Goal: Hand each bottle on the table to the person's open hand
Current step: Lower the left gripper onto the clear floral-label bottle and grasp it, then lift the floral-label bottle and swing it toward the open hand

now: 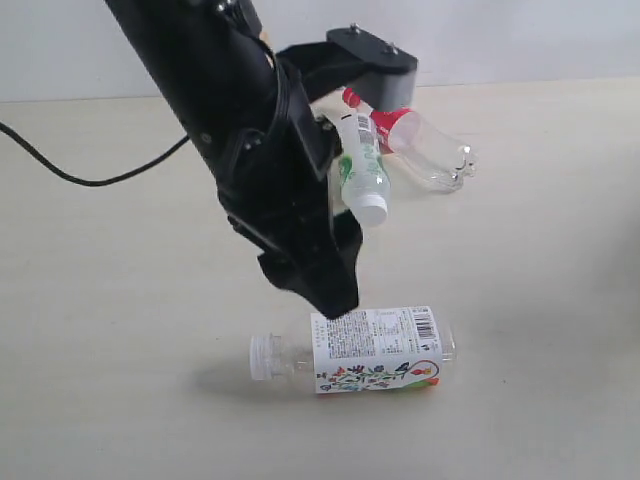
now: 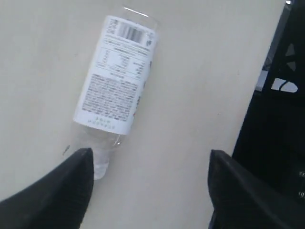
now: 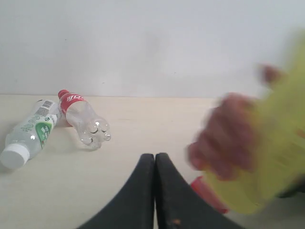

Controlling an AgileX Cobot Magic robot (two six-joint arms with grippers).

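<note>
Left pincer is spread wide and holds nothing, its two dark fingers hanging well above the table. Between and well beyond them lies the floral bottle on its side, its clear cap seen just beside one finger. That finger does not touch it. In the exterior view this bottle lies near the front, cap to the left.

Right pincer is pressed together and empty. Just beside it, a blurred hand grips the yellow bottle, whose red cap points down toward the table.

Farther back, the green bottle and the red bottle lie on their sides. The red cap is close to the green bottle's base, and their other ends are splayed apart.
</note>
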